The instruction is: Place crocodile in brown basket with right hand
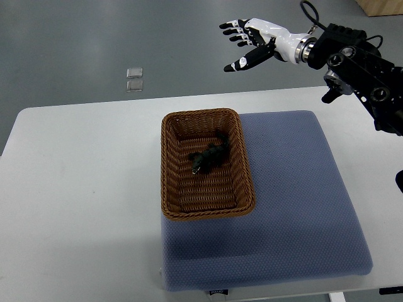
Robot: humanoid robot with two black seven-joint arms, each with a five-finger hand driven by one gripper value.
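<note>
Brown basket point(208, 211) on blue mat point(302, 207) | crocodile point(210, 156) inside | right hand point(252, 43) raised beyond table, fingers spread, empty

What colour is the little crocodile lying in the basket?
The crocodile is dark green, almost black; the top view shows it.

1. One brown wicker basket point(165, 170), at the centre of the frame.
2. One dark toy crocodile point(210, 157), inside that basket.
3. One blue padded mat point(302, 201), across the lower right.
4. One white table point(82, 201), filling the lower frame.
5. Two small clear squares point(135, 72), on the grey floor at upper left.
6. One robot hand, the right hand point(252, 43), at upper right.
</note>
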